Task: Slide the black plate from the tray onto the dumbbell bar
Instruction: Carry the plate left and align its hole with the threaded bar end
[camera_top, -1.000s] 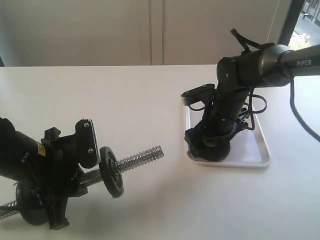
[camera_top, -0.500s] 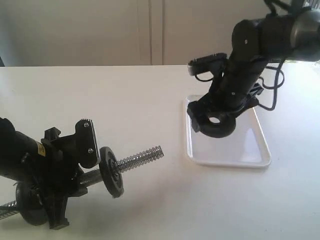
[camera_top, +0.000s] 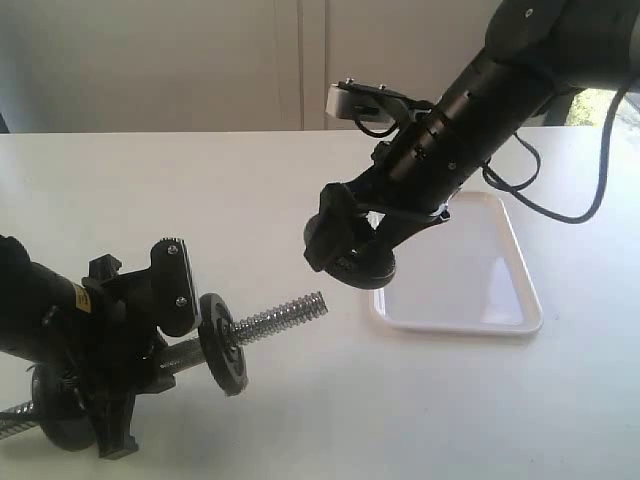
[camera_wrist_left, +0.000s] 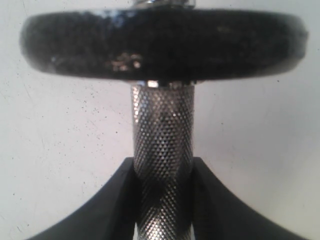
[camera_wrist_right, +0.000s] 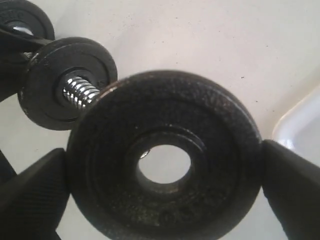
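- Plate (camera_wrist_right: 215, 130) pinched at its rim by the right gripper (camera_top: 347, 243) — in the air, just off the tray's (camera_top: 500, 325) left edge.
- Left gripper (camera_wrist_left: 163, 200) clamps the bar (camera_top: 285, 315); its threaded end is bare, apart from the plate.
- Disc (camera_top: 222, 343) sits behind the thread.

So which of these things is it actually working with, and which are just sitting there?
Part of the job:
- black plate, gripped by the right gripper
- dumbbell bar, held by the left gripper
- white tray

Just there:
- disc already on the bar
- white table
- pale doors behind
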